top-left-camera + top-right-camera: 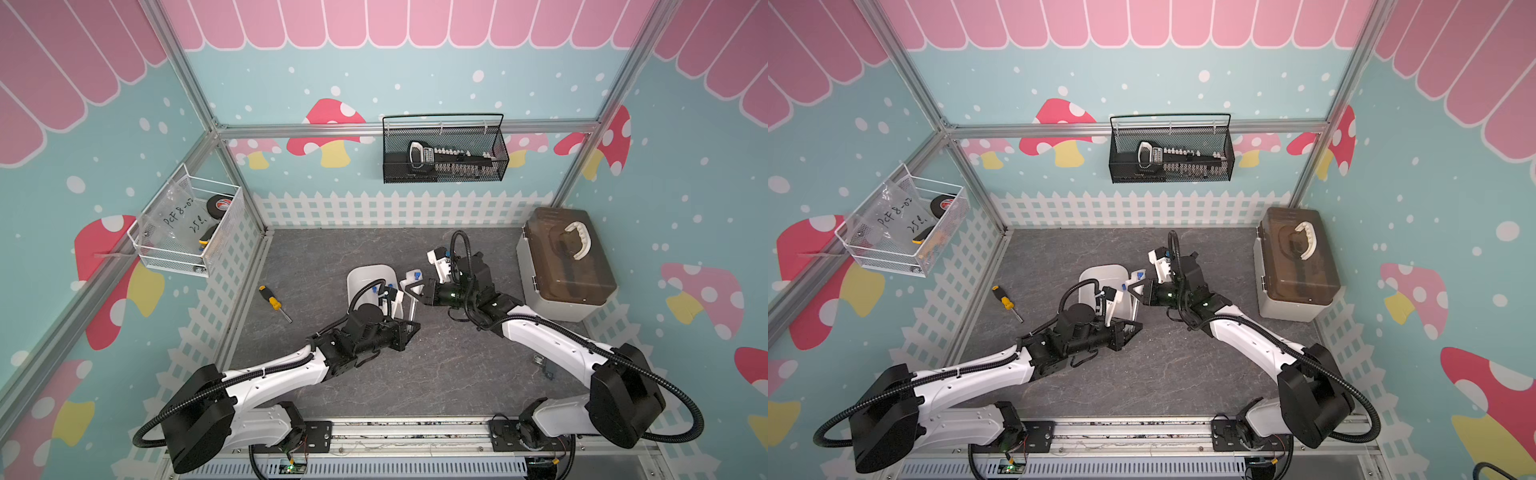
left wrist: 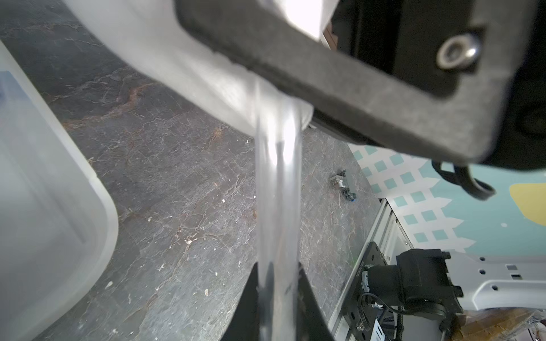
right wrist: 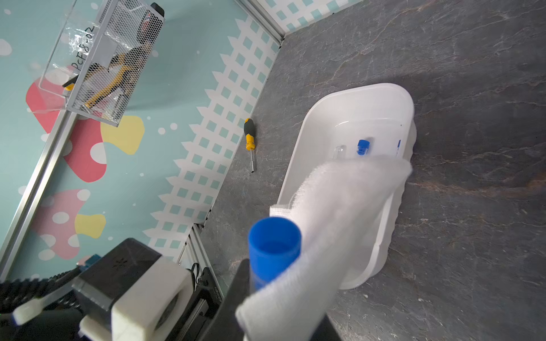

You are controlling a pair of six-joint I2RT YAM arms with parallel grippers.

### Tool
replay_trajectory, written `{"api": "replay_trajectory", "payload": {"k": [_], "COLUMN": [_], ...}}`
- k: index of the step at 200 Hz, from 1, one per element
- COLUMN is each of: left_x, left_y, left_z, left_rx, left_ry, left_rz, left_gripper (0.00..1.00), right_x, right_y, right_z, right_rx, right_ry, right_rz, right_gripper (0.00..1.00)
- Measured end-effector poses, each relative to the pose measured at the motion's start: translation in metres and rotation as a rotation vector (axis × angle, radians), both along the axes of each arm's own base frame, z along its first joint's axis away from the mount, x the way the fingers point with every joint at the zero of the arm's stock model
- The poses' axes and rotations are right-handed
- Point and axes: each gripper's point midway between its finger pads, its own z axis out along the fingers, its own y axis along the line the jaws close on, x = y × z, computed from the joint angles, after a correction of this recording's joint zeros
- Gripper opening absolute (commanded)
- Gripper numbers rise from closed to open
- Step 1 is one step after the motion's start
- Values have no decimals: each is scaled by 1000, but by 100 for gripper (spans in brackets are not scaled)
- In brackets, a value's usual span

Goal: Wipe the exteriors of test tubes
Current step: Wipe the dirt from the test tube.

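Presently, tube (image 2: 277, 192) lay six-to-twelve o'clock: left gripper (image 2: 279, 298) clamped its six end, right gripper (image 1: 411, 291) pinched cloth (image 3: 339, 206) round twelve.

Both top views look steeply down from above the front edge of the tabletop (image 1: 316, 257), facing its back edge. The left wrist camera is close up on a clear tube (image 2: 277, 192), aimed at the front right corner — the right wrist camera peers past a white cloth (image 3: 339, 206) toward the left edge; all four share the white tray (image 3: 354, 100)
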Motion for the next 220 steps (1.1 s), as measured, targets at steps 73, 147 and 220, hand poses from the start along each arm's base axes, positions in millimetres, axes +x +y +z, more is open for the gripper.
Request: {"api": "replay_trajectory", "payload": {"k": [73,147,220], "left_x": [-7,-22,-7], "left_y": [1,8,30], "left_z": [-4,-21,11], "left_rx": [17,107,71], "left_ry": [9,33,-63], "left_rz": [-19,-65,61], "left_gripper": [6,6,7], "right_x": [-12,-29,-10], "right_y": [-5,-3,23], "right_z": [-7,-24,9], "right_rx": [26,51,58], "right_ry": [4,2,-9], "right_rz": [-13,-57,73], "right_gripper": [19,20,21]}}
